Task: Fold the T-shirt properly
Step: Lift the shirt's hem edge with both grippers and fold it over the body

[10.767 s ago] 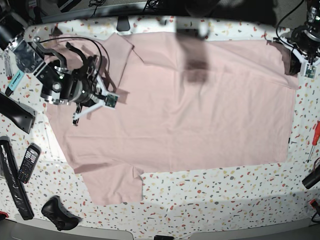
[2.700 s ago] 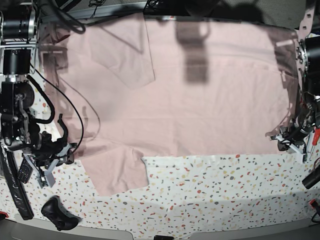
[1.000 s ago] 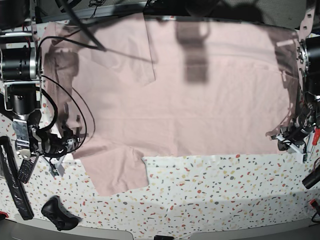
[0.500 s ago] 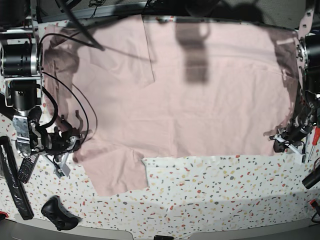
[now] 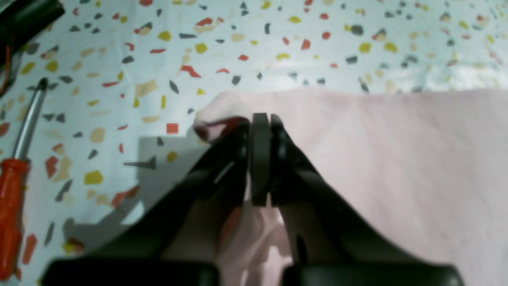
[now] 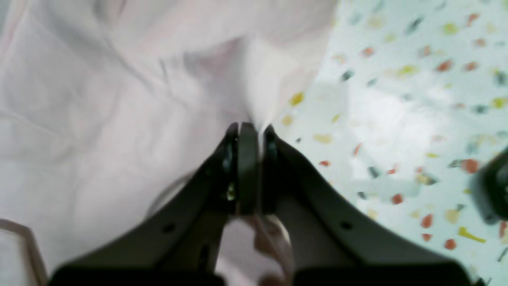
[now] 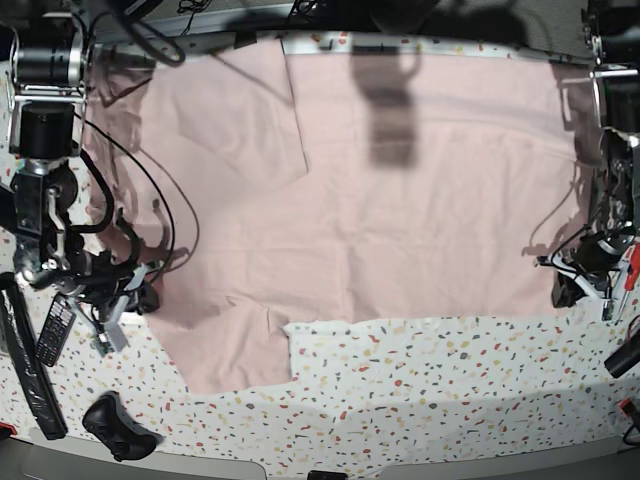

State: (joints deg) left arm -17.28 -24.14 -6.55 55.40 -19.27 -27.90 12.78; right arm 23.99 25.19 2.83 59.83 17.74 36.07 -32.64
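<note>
- Pale pink cotton, the T-shirt [image 7: 400, 200] lies spread flat over most of the speckled table [image 7: 420, 400], plain side up, with one sleeve [image 7: 235, 345] jutting toward the near edge and the other [image 7: 245, 110] at the far side.
- The cloth looks light, soft and limp. It should drape and wrinkle when lifted rather than hold a line, so a pinch on only one layer could slip.
- Corners and hems are the best holds, and both near corners are already taken.
- The left gripper [image 5: 261, 119] is clenched on the near hem corner, with a small bunch of cloth [image 5: 216, 119] bulging beside its tips. In the base view it sits at the shirt's right edge [image 7: 575, 268].
- The right gripper [image 6: 249, 128] is clamped on a peak of fabric at the shirt's edge near the sleeve. In the base view it is at the left [image 7: 140, 285].
- Off the shirt, a red-handled screwdriver [image 5: 14, 194] lies near the left gripper, and a remote [image 7: 52, 328] and a black controller [image 7: 118, 425] lie near the right one.
</note>
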